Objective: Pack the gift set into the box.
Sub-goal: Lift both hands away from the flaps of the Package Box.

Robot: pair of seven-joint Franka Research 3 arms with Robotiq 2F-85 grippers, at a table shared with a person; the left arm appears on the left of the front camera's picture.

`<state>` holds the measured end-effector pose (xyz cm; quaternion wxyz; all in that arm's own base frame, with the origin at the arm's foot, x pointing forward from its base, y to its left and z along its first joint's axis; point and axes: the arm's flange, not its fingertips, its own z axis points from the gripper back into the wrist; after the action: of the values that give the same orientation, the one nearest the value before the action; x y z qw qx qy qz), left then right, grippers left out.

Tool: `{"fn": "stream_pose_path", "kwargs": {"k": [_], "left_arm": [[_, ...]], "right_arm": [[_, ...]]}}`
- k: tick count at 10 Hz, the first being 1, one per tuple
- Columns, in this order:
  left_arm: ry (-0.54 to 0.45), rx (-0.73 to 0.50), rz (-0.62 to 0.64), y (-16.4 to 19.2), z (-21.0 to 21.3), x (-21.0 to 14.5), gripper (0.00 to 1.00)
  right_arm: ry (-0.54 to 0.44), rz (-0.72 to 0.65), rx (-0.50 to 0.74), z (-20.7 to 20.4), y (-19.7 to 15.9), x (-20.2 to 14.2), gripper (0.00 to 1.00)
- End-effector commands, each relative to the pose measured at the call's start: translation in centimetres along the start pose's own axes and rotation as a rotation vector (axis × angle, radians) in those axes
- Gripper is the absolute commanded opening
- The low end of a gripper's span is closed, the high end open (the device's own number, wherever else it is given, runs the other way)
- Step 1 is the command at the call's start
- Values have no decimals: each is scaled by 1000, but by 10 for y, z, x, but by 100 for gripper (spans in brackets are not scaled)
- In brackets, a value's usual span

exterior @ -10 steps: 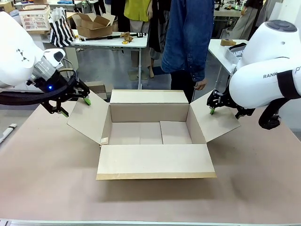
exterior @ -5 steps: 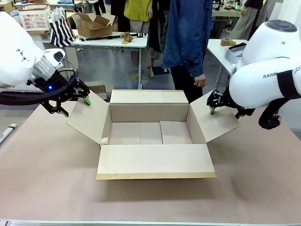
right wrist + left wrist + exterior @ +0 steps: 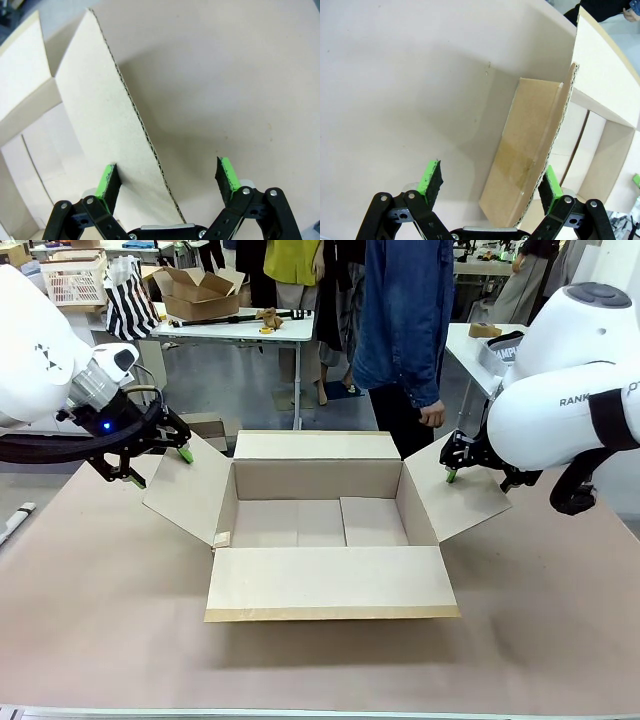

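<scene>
the right gripper [image 3: 166, 179] stands wide open, its green pads [image 3: 108, 181] well apart. the corrugated edge of a cardboard flap [image 3: 95, 105] runs between them from far left to near centre. right of it lies the table [image 3: 235, 75]; left of it, the inside of the box [image 3: 25, 165].

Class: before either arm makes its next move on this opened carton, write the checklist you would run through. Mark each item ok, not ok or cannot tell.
1. All four top flaps of the box are folded outward: ok.
2. The left pincer is open, with its pads on either side of the left flap edge: ok.
3. The right pincer is open, with its pads on either side of the right flap edge: ok.
4. The box floor is bare and ready for packing: ok.
5. The person's hand is clear of the box: ok.
6. The gift set is ready to hand: cannot tell.
</scene>
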<state>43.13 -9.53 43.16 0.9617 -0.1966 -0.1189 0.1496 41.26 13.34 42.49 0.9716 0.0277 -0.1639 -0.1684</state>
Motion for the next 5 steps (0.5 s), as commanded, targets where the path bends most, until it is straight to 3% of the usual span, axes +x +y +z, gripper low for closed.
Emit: {"fn": "stream_pose_path", "kwargs": {"k": [1, 5], "left_arm": [[-3, 3, -3, 1, 1, 0, 100], [-3, 3, -3, 1, 1, 0, 100]], "right_arm": [[-8, -20, -18, 4, 3, 2, 100], [-8, -20, -18, 4, 3, 2, 100]]}}
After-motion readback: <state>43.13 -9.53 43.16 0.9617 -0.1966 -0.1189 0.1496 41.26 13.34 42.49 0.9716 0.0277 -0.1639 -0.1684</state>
